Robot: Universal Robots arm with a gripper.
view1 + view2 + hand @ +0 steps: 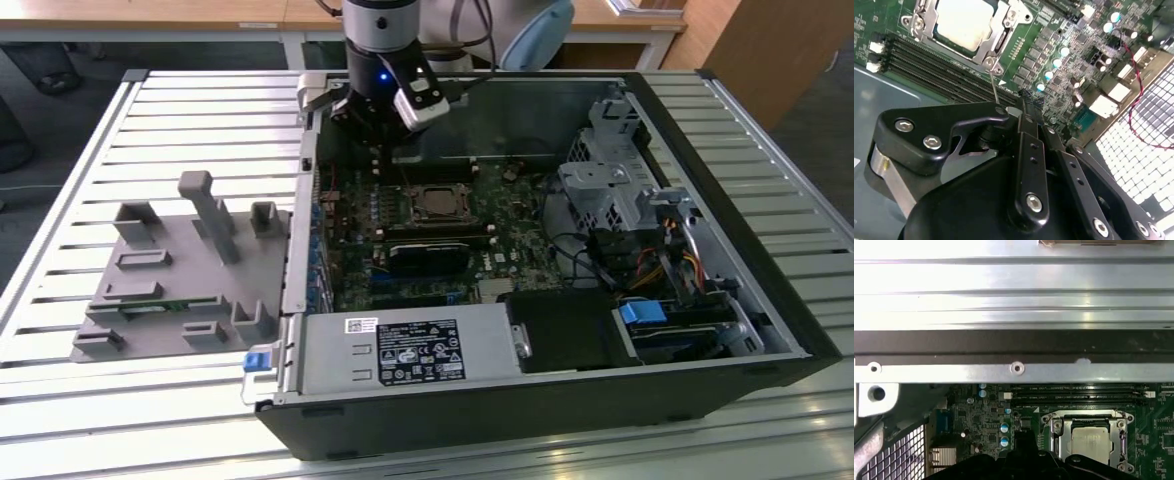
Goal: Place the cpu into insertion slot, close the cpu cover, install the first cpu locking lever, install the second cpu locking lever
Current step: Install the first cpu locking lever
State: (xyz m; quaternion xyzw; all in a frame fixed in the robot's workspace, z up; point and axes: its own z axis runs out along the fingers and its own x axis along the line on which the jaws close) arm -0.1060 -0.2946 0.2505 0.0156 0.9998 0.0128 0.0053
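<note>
When you look at the exterior view, a black computer case point(534, 410) lies open on a bench point(160, 110) made of silver slats. A grey plastic holder point(187, 270) sits on the bench just beside the case, on the exterior view's left. Inside the case is a green board point(521, 205). The insertion slot point(412, 205) is in that board, and the cpu point(434, 204) lies flat in it. The gripper point(388, 148) hangs down from the arm inside the case, near the slot but not over it, and its jaws come to one thin point, so they look pressed together. In the second wrist view, the gripper point(1019, 100) is big and black at the front. The cpu point(964, 22) shines silver, and the cpu cover point(999, 37) lies down flat around it. A thin locking lever point(994, 85) runs from a corner of the cover to the tips of the jaws. I cannot tell if the jaws pinch it or are only beside it. Long black slots point(939, 60) run beside the cover. In the first wrist view, the gripper point(1024, 440) is close beside the cpu point(1093, 440), and the cover point(1054, 426) frames the chip on all sides. The silver edge of the case point(1014, 368) runs across above the board.
</note>
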